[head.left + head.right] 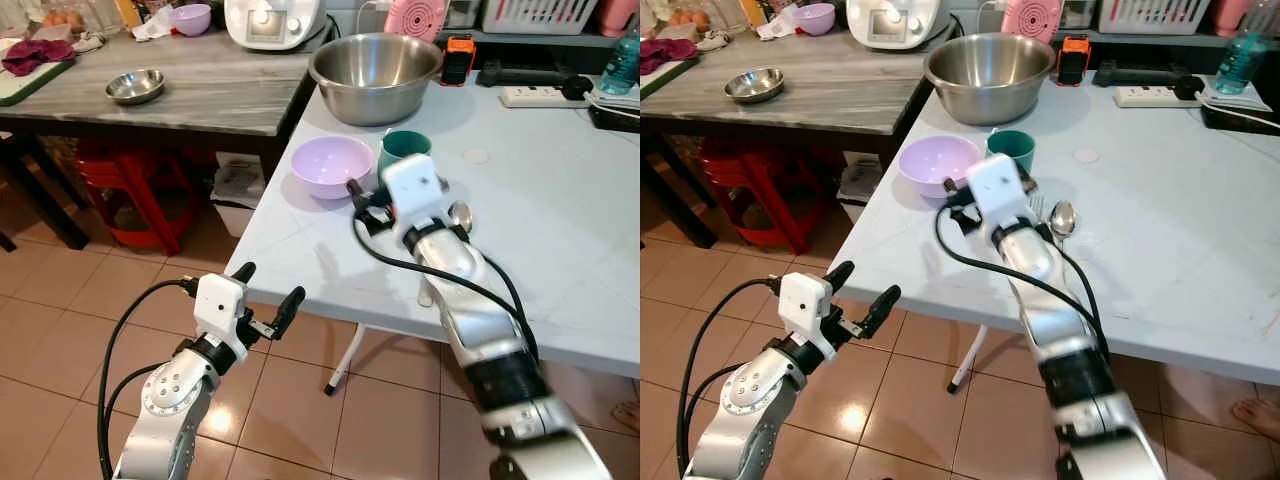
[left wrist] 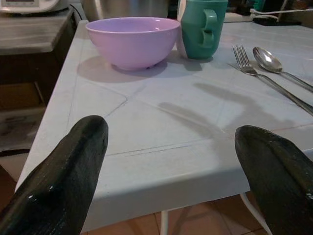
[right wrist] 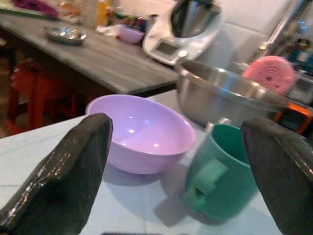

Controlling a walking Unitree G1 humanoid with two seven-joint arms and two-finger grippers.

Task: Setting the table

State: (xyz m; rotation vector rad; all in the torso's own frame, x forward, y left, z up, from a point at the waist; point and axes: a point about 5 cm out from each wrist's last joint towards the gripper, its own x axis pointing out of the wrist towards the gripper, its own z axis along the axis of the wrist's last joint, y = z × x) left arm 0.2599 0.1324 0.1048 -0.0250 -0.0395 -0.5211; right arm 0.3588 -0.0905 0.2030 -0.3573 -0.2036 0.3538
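Pale and lightly tiled, the white table [image 1: 560, 240] stretches ahead of us, with a dark-framed grey counter [image 1: 200, 90] to its left and tan floor tiles below. On the table near its front-left corner we see a lilac bowl [image 1: 330, 165], and just beside it, touching or nearly so, a teal mug [image 1: 403, 148] with its handle turned toward us. A fork [image 2: 254, 73] and a spoon [image 2: 274, 66] lie side by side to the right of the mug. Behind them stands a large steel mixing bowl [image 1: 375, 75].

Our right gripper [image 1: 360, 205] hovers over the table just in front of the bowl and mug, its fingers spread wide with nothing between them; in its wrist view both vessels sit framed between the two tips. Our left gripper [image 1: 268, 295] hangs just above and in front of the table's edge, likewise splayed and empty, pointing at the corner.

We judge the place setting largely laid, with perhaps an adjustment of bowl or mug in hand. The risks come from crowding: bowl and mug stand so close that a finger closing on one could nudge the other, and the light plastic bowl could skid toward the nearby edge. Our right forearm also passes close over the cutlery, so a careless sweep could scatter it. If the left arm sinks, it could knock the table's rim.
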